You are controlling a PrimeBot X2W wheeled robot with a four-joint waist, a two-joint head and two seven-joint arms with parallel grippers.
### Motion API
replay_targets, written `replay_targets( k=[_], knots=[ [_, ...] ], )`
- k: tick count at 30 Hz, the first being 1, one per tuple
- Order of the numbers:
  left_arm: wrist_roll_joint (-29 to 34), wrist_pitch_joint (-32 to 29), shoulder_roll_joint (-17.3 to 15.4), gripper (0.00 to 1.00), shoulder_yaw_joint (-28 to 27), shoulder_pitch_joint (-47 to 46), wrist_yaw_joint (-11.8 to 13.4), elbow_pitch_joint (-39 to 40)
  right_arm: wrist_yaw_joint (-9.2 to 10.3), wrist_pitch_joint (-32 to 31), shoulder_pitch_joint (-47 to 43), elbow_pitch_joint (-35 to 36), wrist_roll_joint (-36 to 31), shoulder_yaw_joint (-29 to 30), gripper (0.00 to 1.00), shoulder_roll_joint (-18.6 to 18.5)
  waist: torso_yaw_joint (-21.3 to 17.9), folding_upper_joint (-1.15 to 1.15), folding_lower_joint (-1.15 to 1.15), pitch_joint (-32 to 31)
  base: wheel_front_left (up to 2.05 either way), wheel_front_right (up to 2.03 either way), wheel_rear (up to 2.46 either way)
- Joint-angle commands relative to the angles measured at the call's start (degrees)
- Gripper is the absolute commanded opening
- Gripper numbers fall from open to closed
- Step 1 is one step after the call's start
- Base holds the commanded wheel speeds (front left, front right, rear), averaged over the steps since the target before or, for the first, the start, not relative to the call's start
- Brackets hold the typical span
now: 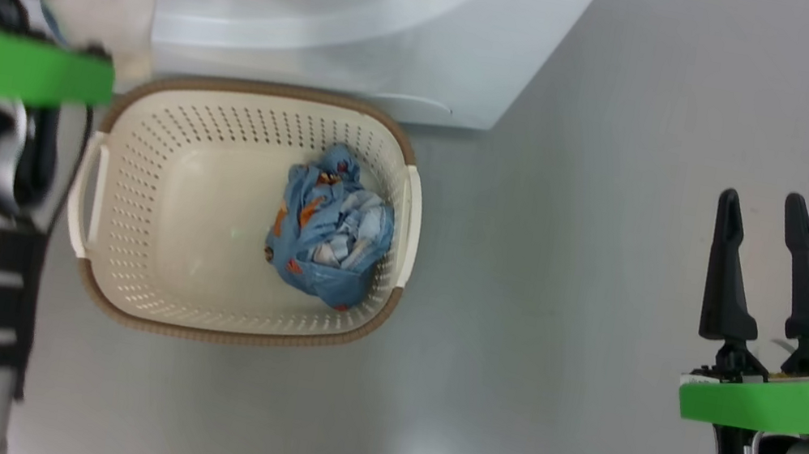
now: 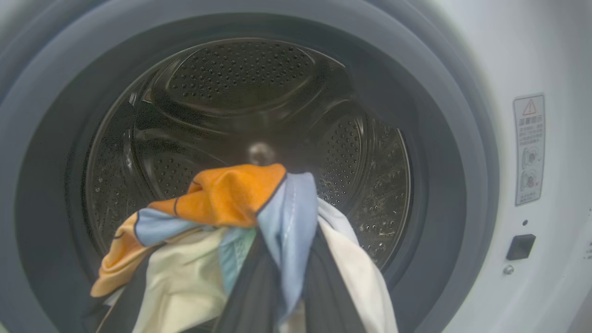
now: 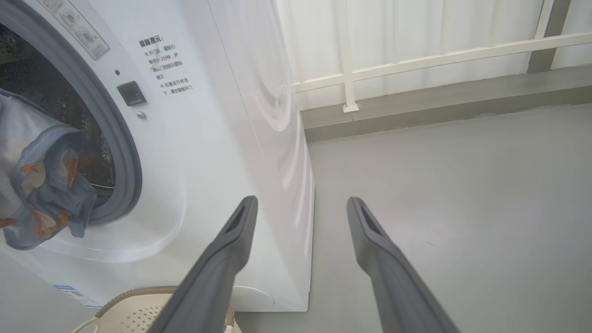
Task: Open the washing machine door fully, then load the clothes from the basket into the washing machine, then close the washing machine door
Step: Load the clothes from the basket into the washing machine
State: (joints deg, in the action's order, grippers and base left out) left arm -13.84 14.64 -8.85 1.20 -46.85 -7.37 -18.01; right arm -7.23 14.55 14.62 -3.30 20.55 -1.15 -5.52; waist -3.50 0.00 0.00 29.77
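on washing machine (image 2: 550, 51) front: chinese warning label (image 2: 528, 149).

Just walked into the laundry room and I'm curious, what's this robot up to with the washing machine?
It is loading laundry. The left gripper is shut on a blue, orange and white garment, holding it at the mouth of the washing machine, in front of its steel drum. Another crumpled blue garment lies in the cream basket on the floor in front of the machine. The right gripper is open and empty, off to the side above the floor.
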Motion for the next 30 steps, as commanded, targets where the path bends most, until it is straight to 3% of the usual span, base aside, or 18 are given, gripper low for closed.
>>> replay_targets(
  k=[1, 15, 20, 28, 30],
  knots=[
    [0.65, 0.36, -2.72, 0.00, -1.33, -4.17, -0.12, -0.73, -0.25, 0.45, 0.98, 1.58, -0.58, -1.37, 1.00, 0.16, -1.64, 0.00, 0.00, 2.95, 0.00, 0.00, 0.00],
    [1.03, 0.36, -6.80, 0.00, -1.89, -18.70, -0.12, -20.24, -0.25, 0.45, 3.22, 1.47, 0.20, -4.31, 1.00, 2.12, -7.07, 0.00, 0.00, 6.23, 0.00, 0.00, 0.00],
    [-0.17, 0.36, -8.97, 0.00, -2.90, -22.41, -0.12, -20.24, -0.25, 0.45, 3.17, 1.27, 0.62, -5.20, 1.00, 2.44, -8.84, 0.00, 0.00, 6.65, 0.00, 0.00, 0.00],
    [1.19, 0.36, -11.83, 0.00, -3.71, -24.89, -0.12, -12.94, -0.25, 0.45, 3.26, 1.93, 1.63, -5.99, 1.00, 2.62, -10.80, 0.00, 0.00, 8.02, 0.00, 0.00, 0.00],
    [1.76, 0.36, -12.19, 0.07, -3.51, -24.62, -0.12, -11.66, -0.25, 0.45, 3.27, 2.04, 1.98, -6.06, 1.00, 2.62, -11.05, 0.00, 0.00, 8.30, 0.00, 0.00, 0.00]
  ],
)
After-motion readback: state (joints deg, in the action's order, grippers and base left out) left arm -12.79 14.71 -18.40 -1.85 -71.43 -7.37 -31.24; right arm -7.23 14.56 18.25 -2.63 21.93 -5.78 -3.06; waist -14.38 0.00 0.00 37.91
